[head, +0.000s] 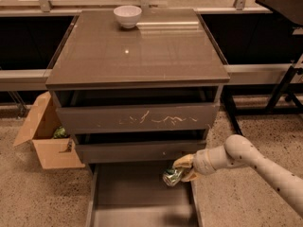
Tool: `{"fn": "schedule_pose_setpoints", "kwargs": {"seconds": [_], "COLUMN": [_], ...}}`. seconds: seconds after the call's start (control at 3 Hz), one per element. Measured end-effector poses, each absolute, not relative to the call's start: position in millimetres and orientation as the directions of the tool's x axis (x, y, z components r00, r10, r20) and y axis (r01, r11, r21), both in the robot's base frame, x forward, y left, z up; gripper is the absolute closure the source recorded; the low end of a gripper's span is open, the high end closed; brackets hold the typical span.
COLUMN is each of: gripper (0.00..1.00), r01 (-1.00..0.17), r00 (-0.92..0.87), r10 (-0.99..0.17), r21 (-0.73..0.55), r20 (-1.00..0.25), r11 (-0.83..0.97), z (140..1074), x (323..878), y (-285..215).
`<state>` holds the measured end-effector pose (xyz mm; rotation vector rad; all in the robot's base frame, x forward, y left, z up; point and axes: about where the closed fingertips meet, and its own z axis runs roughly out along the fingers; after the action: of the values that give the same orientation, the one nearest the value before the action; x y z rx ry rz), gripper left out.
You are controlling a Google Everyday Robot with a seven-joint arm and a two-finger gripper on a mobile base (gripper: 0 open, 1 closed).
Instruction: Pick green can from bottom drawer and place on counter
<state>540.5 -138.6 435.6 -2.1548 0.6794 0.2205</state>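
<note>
The green can (pixel 172 176) is held tilted in my gripper (pixel 182 170), lifted above the right rear part of the open bottom drawer (pixel 132 197). The gripper's tan fingers (pixel 182 161) are shut on the can, and the white arm (pixel 255 163) reaches in from the lower right. The counter (pixel 137 48) is the glossy grey-brown cabinet top, well above the gripper. The drawer floor under the can is bare.
A white bowl (pixel 128 16) stands at the back of the counter. Above the bottom drawer are a slim plain drawer (pixel 132 150) and a white-scratched drawer (pixel 137 118). An open cardboard box (pixel 45 136) stands on the speckled floor at the left. Black table legs (pixel 284 86) are at the right.
</note>
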Motion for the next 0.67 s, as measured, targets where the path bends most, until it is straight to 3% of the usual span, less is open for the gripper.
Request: {"fn": "schedule_pose_setpoints", "kwargs": {"seconds": [0.67], "gripper": [1.0], "r01": [-0.487], "r00": [0.861], "r10": [-0.39], "r21": [-0.752], "r20": [-0.327], "r11": [-0.445], "z": [538], "x": [538], "y": [-143]}}
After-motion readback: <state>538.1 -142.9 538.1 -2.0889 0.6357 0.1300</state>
